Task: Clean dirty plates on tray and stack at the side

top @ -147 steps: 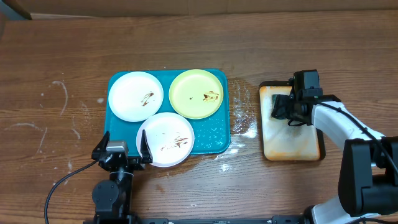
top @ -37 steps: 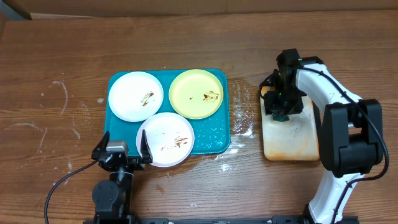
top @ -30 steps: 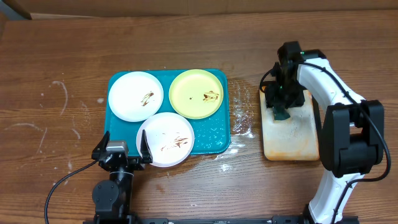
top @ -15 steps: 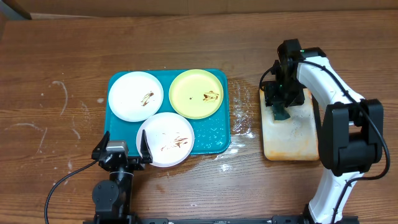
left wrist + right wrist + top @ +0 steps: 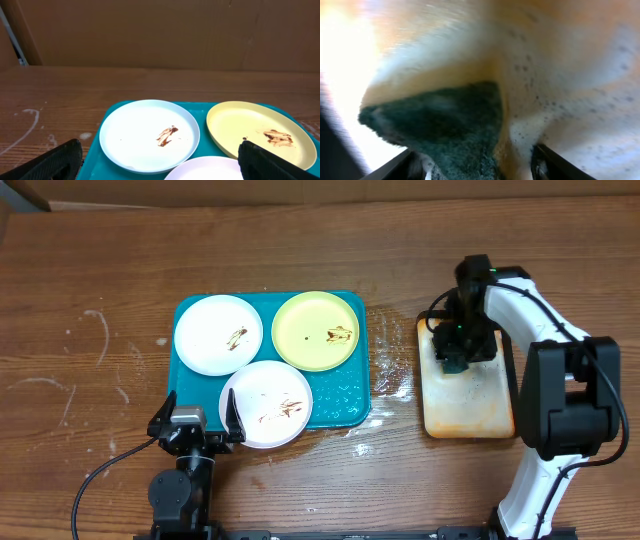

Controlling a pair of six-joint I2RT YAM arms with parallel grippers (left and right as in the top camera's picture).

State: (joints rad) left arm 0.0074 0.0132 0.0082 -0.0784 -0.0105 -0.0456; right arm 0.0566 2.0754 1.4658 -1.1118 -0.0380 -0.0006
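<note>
My right gripper (image 5: pixel 455 358), clamped on the sponge (image 5: pixel 445 125), is still on the beige tray (image 5: pixel 470 408), so wiping hasn't begun: three smeared plates (image 5: pixel 218 333) sit on the teal tray (image 5: pixel 345 395) near the front edge, left gripper (image 5: pixel 197 420) spread.

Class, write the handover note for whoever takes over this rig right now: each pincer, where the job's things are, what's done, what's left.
Left pincer: open, empty, at the near edge of the teal tray.
Right pincer: down on the stained beige tray, with the green sponge between its fingers, apparently gripped.
Plates: far white plate, yellow-green plate and near white plate all lie on the teal tray, each with a brown smear.
Done: no plate wiped or stacked.
Left: wipe all three, then stack them beside the tray.
</note>
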